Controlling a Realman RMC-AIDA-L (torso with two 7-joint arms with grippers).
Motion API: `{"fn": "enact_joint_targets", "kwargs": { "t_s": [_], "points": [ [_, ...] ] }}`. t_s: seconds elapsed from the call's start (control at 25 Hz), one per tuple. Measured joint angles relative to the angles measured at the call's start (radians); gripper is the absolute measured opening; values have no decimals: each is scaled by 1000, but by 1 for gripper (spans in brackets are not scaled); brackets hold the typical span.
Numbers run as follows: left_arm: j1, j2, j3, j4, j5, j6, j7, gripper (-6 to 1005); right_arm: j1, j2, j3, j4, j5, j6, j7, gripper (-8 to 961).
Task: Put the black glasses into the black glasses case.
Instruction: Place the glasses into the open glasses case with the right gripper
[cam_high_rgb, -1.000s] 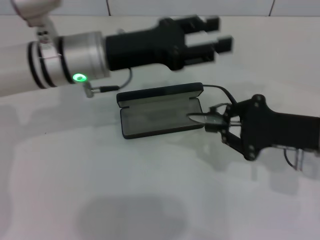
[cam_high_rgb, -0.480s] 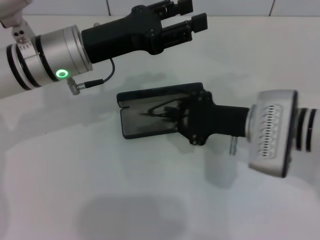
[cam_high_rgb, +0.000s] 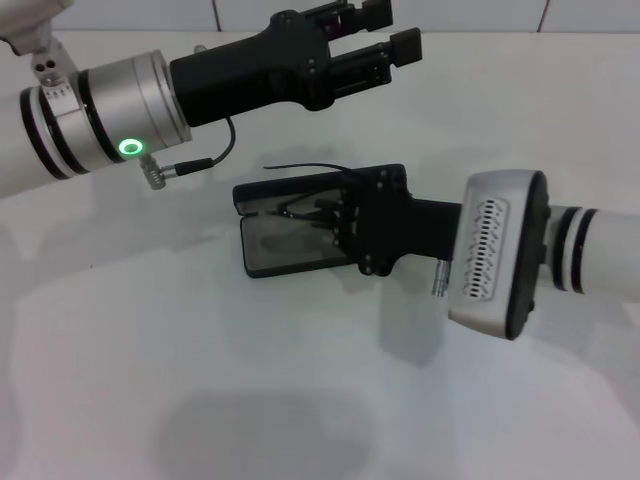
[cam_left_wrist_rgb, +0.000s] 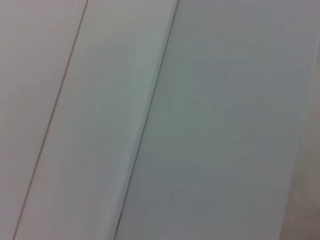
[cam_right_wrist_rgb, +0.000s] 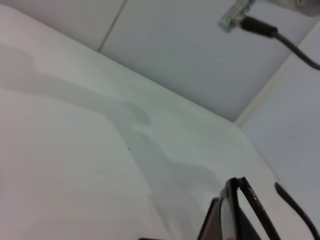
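Note:
The black glasses case (cam_high_rgb: 272, 247) lies open in the middle of the white table, grey lining up and lid (cam_high_rgb: 290, 187) standing at its far side. My right gripper (cam_high_rgb: 333, 217) reaches in from the right, low over the case's right half, and is shut on the black glasses (cam_high_rgb: 303, 210). The glasses hang just above the lining, with one slim temple arm (cam_high_rgb: 300, 163) sticking out over the lid. In the right wrist view the glasses' frame (cam_right_wrist_rgb: 234, 212) shows close up. My left gripper (cam_high_rgb: 385, 35) is open and empty, held high beyond the case.
The white table (cam_high_rgb: 200, 380) stretches in front of the case. A tiled wall (cam_high_rgb: 480, 12) runs behind the table. A cable plug (cam_high_rgb: 160, 175) hangs under my left wrist near the case's left end; it also shows in the right wrist view (cam_right_wrist_rgb: 239, 15).
My right gripper has carried the glasses from the case's right end in over the open case. My left arm has lifted and drawn back to the left.

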Motion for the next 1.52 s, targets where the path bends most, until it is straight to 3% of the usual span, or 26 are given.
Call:
{"fn": "enact_joint_targets", "kwargs": {
  "t_s": [0.28,0.92,1.52],
  "points": [
    [-1,-1,15,-1,5,-2,-4,652,21,0,-68,-2,38,63,3,154],
    [10,1,16,-12,11,3,0,652,-5,0,-89,-15,63,78,1,174],
    [24,3,16,-8,12,4,1,652,-71,0,-73,-89,84,78,-30,487]
  ]
}}
